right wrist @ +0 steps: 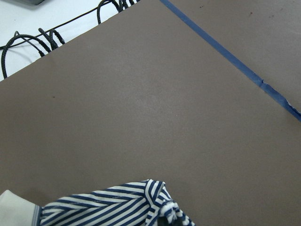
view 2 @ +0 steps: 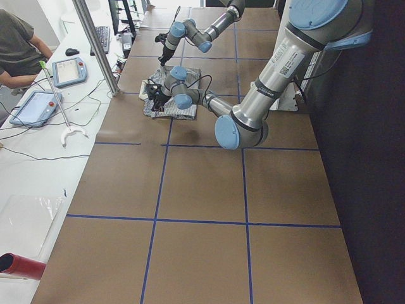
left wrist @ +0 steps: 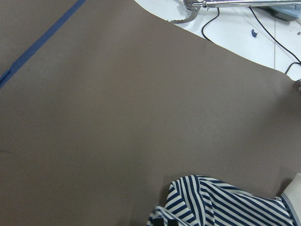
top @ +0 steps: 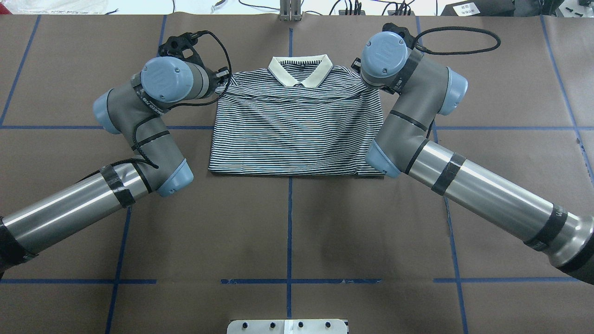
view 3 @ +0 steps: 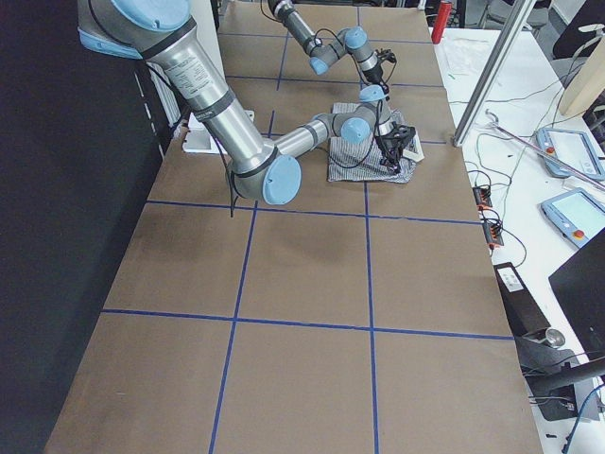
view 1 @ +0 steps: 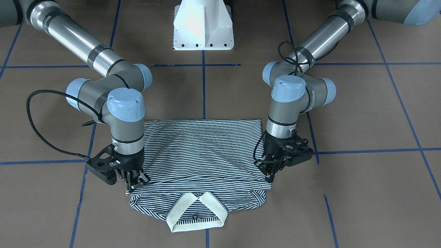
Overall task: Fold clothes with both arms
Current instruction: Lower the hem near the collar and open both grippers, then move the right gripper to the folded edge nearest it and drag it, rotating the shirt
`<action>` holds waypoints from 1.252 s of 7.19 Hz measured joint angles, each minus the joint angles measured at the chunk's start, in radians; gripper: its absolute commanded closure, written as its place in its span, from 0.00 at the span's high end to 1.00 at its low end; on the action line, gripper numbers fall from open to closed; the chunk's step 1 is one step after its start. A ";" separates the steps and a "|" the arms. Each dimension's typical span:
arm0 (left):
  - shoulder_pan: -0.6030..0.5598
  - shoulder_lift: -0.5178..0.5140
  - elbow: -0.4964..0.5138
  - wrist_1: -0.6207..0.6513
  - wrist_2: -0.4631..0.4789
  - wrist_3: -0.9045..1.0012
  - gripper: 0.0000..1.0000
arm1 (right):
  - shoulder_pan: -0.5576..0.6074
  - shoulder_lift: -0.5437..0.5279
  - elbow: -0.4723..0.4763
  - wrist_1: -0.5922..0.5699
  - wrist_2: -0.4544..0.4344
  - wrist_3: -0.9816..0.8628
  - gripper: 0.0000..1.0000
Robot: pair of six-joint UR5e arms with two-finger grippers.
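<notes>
The navy-and-white striped polo shirt (view 1: 206, 151) lies flat mid-table, its lower half folded up towards the cream collar (view 1: 196, 213). It also shows in the overhead view (top: 297, 134). My left gripper (view 1: 271, 174) is shut on the folded layer's corner, just above the table surface. My right gripper (view 1: 135, 182) is shut on the opposite corner. In the overhead view both grippers are partly hidden under their wrists beside the collar (top: 300, 74). Each wrist view shows a bunched tip of striped cloth (left wrist: 221, 202) (right wrist: 113, 207) and part of the collar at its bottom edge, no fingers.
The white pedestal base (view 1: 203, 27) stands behind the shirt. Blue tape lines (top: 289, 222) cross the brown table cover. A white bench with tablets (view 2: 35, 104), cables and a seated operator (view 2: 16, 44) runs along the table's far edge.
</notes>
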 measured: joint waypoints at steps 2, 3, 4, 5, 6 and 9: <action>0.000 0.058 -0.009 -0.097 -0.004 0.001 0.36 | 0.000 -0.009 0.015 0.026 0.006 0.003 0.41; 0.000 0.086 -0.022 -0.147 -0.007 0.001 0.39 | -0.001 -0.041 0.056 0.037 0.022 0.005 0.43; 0.003 0.100 -0.036 -0.170 -0.009 -0.002 0.44 | -0.013 -0.114 0.153 0.041 0.052 0.013 0.49; 0.006 0.107 -0.052 -0.178 -0.011 -0.003 0.47 | -0.046 -0.212 0.278 0.042 0.081 0.047 0.50; 0.008 0.109 -0.061 -0.183 -0.019 -0.004 0.47 | -0.094 -0.301 0.385 0.045 0.093 0.123 0.56; 0.015 0.108 -0.064 -0.219 -0.050 -0.006 0.47 | -0.223 -0.469 0.596 0.045 0.081 0.312 0.60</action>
